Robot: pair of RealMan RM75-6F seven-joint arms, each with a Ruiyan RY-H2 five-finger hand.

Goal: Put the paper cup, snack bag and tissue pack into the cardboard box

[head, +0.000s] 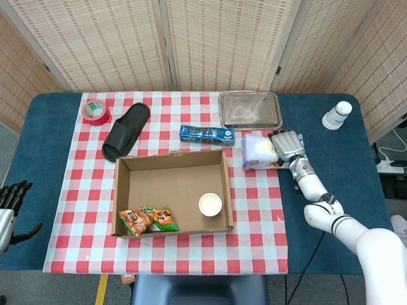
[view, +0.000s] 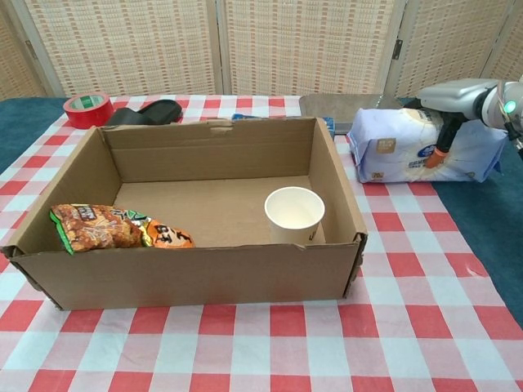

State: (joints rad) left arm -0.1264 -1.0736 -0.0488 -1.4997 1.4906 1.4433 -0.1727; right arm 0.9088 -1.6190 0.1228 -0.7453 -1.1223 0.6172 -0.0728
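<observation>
Blue table (head: 51, 127) with a red-checked cloth (head: 82, 190) over its middle, woven screens (head: 222, 38) behind. One cardboard box (head: 124, 190) sits open on the cloth — inside it, one paper cup (head: 210, 204) upright and one snack bag (head: 147, 220) in the near-left corner. One tissue pack (head: 257, 151) lies outside, right of the box, with the right hand (head: 287, 145) laid over it, fingers wrapped on it. Left hand (head: 13, 203) hangs at the table's edge, fingers apart, holding nothing. Also one slipper (head: 126, 130), one tape roll (head: 95, 111), one metal tray (head: 250, 109) — and a stack of cups far right.
</observation>
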